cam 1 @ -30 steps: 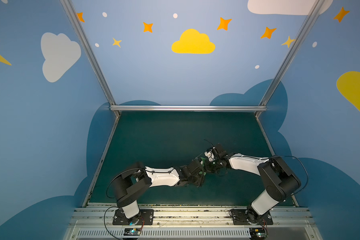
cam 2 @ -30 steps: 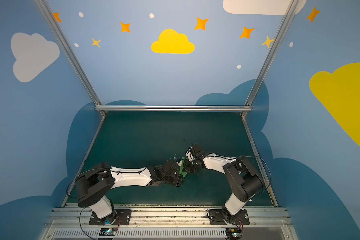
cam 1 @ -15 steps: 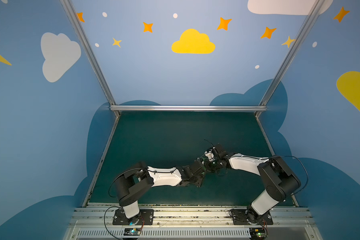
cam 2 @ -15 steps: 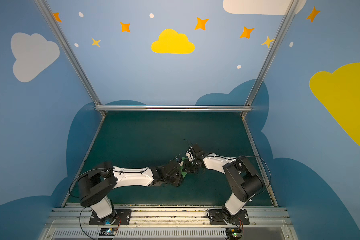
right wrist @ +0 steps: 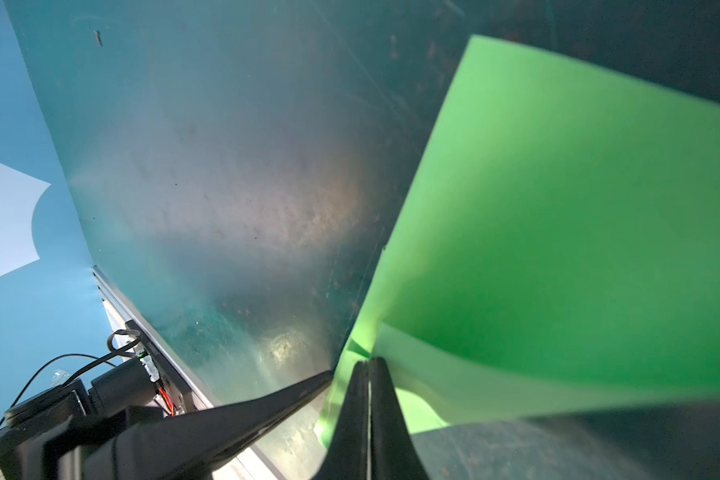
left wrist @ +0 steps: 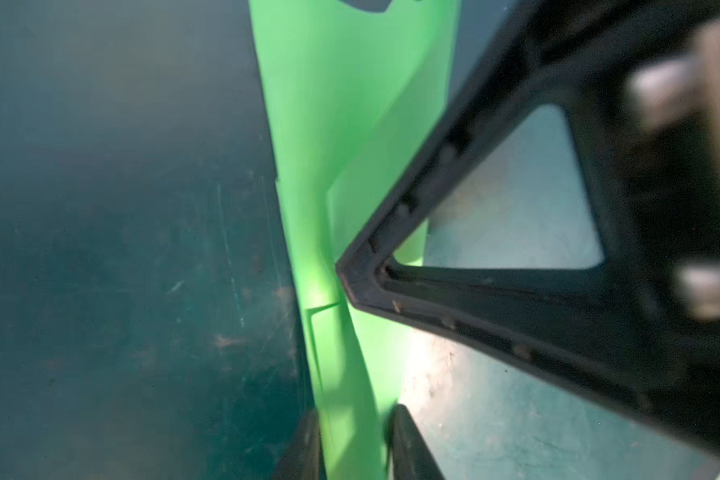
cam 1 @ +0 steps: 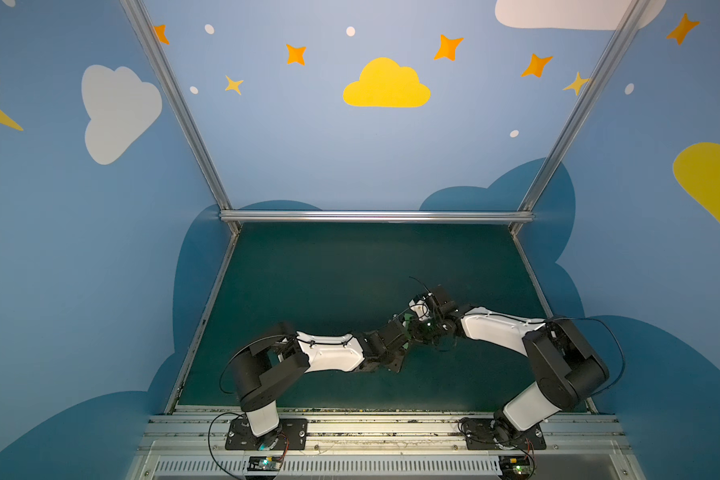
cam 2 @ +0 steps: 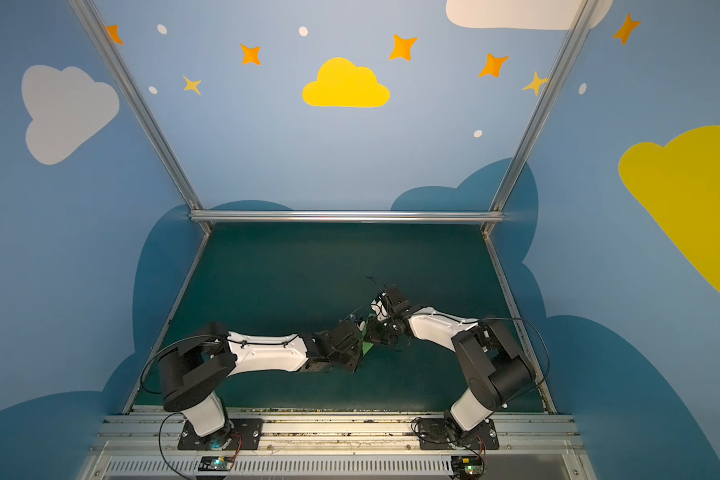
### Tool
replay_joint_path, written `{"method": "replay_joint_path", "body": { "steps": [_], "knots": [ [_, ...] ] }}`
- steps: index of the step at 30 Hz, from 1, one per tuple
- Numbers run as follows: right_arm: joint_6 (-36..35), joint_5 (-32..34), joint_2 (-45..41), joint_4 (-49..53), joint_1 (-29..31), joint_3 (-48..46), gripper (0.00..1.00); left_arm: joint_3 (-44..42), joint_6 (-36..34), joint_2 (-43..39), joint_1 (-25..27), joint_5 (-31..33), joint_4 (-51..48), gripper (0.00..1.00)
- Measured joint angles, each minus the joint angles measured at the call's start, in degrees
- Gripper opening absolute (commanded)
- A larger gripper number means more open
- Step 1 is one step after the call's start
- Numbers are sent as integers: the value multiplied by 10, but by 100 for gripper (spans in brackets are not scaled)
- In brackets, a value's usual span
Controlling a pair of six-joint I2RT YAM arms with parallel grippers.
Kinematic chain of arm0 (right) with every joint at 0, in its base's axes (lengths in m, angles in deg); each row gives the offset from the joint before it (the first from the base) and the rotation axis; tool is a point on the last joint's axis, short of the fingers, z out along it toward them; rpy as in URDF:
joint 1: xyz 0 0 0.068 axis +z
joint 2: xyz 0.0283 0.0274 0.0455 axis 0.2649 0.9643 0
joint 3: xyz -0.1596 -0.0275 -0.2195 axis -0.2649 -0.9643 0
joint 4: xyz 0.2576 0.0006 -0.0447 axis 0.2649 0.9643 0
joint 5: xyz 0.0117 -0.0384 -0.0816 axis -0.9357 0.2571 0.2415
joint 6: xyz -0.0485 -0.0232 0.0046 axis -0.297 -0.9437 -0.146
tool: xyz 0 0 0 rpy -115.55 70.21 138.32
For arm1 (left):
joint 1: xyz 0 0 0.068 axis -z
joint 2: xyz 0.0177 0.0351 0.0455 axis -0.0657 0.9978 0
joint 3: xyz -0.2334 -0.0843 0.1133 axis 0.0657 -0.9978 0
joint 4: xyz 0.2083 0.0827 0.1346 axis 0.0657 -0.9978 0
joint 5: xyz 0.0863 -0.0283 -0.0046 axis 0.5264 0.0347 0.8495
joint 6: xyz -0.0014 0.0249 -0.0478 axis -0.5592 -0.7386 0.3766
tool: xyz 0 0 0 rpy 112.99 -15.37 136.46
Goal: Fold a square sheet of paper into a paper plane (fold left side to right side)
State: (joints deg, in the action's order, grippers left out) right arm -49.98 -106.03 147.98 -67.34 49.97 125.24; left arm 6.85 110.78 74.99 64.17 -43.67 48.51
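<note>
**Change:** left claw [left wrist: 354,440] jaws narrower than a second ago, elbow slightly shifted; right elbow shifted slightly outward.
**Setting:** scuffed dark teal mat [cam 1: 329,270] beneath both claws; blue wall [cam 1: 308,145] with clouds and stars beyond them.
**Left claw:** jaws close-set, loose layers of the bright green paper plane [left wrist: 350,104] filling the gap and touching both fingers.
**Right claw:** fully closed, pinching the same plane, which spans between the two claws.

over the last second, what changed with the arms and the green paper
The left arm swung its elbow slightly toward the middle, while the left gripper stayed at the green paper. The right gripper stayed shut on the paper. The right elbow moved slightly outward.
</note>
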Motion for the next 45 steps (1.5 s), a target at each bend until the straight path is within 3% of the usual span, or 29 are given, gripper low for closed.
{"method": "replay_joint_path", "body": {
  "steps": [16,45],
  "knots": [
    [2,-3,-63,18,0,-5,0,0,0,0,-4,-2,-1,24],
    [26,5,3,-21,17,-30,0,0,0,0,-4,-3,-1,24]
  ]
}}
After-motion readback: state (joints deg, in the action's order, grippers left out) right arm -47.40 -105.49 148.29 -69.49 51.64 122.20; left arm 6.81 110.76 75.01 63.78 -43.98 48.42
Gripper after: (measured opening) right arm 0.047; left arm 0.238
